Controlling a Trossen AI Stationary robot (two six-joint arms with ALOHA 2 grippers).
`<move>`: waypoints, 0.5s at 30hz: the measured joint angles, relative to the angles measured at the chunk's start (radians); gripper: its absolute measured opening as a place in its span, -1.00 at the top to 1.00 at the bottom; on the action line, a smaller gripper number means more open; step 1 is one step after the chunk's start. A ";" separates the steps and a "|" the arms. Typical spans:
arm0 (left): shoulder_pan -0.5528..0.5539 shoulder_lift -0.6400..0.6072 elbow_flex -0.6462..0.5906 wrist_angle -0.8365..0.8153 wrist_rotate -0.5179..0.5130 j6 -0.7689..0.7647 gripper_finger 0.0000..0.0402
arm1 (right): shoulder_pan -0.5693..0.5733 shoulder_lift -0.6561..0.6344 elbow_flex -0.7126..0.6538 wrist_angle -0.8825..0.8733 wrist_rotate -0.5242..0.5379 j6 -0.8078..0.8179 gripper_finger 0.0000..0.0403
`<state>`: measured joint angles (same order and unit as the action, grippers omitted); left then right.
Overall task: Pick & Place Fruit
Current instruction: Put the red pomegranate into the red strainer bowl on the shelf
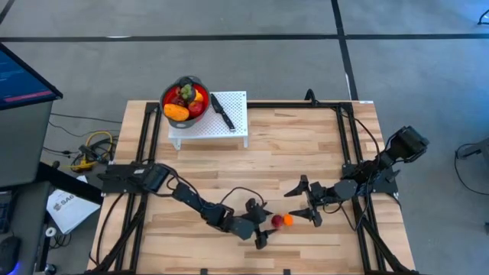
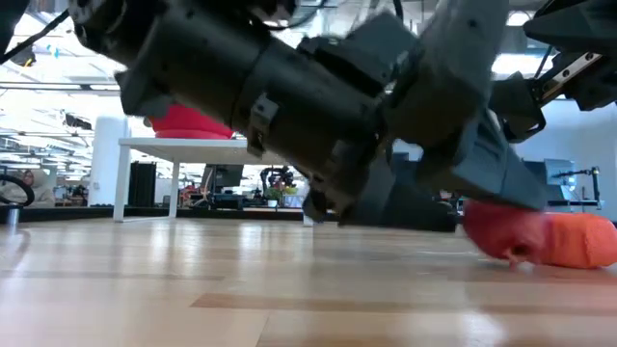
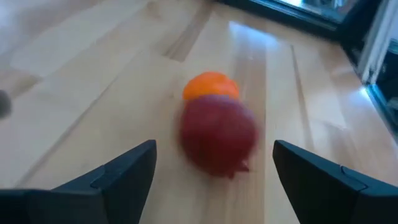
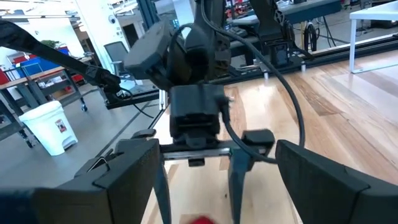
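A dark red fruit [image 1: 276,221] and an orange fruit [image 1: 288,221] lie touching on the table near its near edge. The left wrist view shows the red fruit [image 3: 217,134] in front of the orange one [image 3: 210,86]. My left gripper [image 1: 265,224] is open, low over the table, with one finger on each side of the red fruit and apart from it. My right gripper [image 1: 302,204] is open and hovers just right of the pair, facing the left gripper. Several more fruits fill the red bowl [image 1: 185,80] at the far side.
The bowl stands on a white perforated stand [image 1: 229,126] at the table's far left, beside a black-handled knife [image 1: 221,111]. Black frame rails [image 1: 348,145] run along the table's sides. Bare wood lies between the stand and the grippers.
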<state>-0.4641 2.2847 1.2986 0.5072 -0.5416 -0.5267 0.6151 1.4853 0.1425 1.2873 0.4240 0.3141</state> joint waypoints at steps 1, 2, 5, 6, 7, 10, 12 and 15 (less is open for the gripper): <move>0.000 0.008 0.004 0.006 0.001 -0.024 -0.57 | 0.000 0.000 0.000 0.000 0.000 0.000 -0.56; 0.000 0.012 0.003 0.002 -0.001 -0.036 -0.56 | 0.000 0.000 0.000 0.000 0.000 0.000 -0.56; 0.002 0.035 0.007 0.011 -0.004 -0.085 -0.56 | 0.000 0.000 0.000 0.000 0.000 0.000 -0.56; 0.004 0.036 0.007 0.012 -0.008 -0.095 -0.56 | 0.000 0.000 0.000 0.000 0.000 0.000 -0.56; 0.005 0.036 0.008 0.012 -0.006 -0.100 -0.56 | 0.000 0.000 0.000 0.000 0.000 0.000 -0.56; 0.005 0.036 0.008 0.011 -0.016 -0.103 -0.56 | 0.000 0.000 0.000 0.000 0.000 0.000 -0.56; 0.005 0.036 0.008 0.009 -0.021 -0.103 -0.56 | 0.000 0.000 0.000 0.000 0.000 0.000 -0.56; 0.005 0.033 0.007 -0.001 -0.030 -0.050 -0.56 | 0.000 0.000 0.000 0.000 0.000 0.000 -0.57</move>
<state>-0.4587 2.3181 1.3060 0.5063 -0.5717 -0.5767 0.6151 1.4856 0.1429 1.2869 0.4240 0.3141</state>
